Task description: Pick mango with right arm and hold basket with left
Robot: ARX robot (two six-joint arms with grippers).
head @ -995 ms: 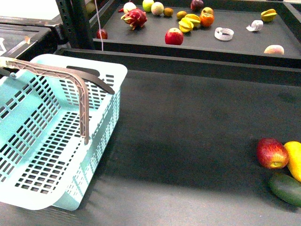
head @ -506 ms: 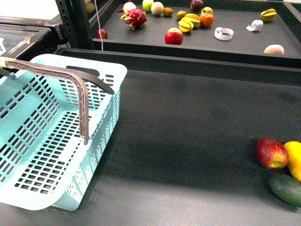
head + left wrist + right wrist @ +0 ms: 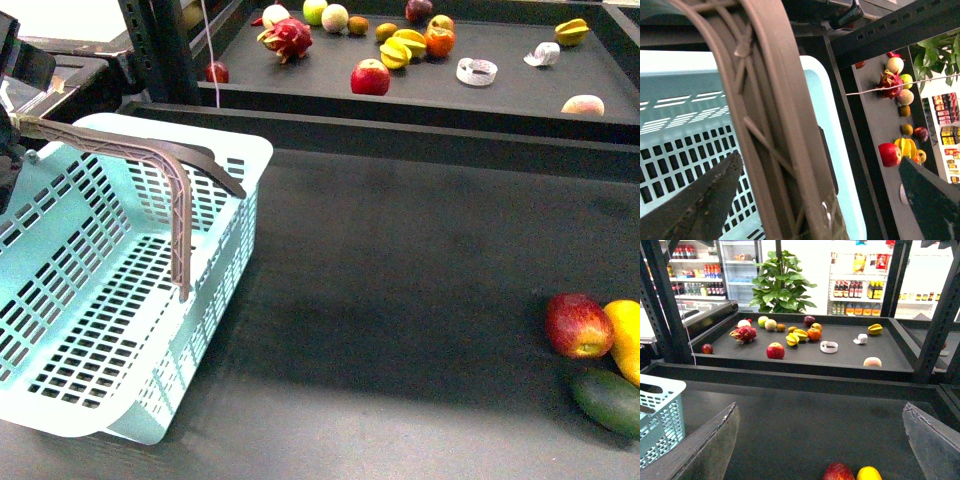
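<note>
Dark grey wedge-shaped fingers — left gripper, right gripper alike

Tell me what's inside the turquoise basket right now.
The basket shows only its bare slotted floor and walls, with no fruit inside. Its raised handle hides a strip of the floor, and the basket's left end runs out of the front view.
</note>
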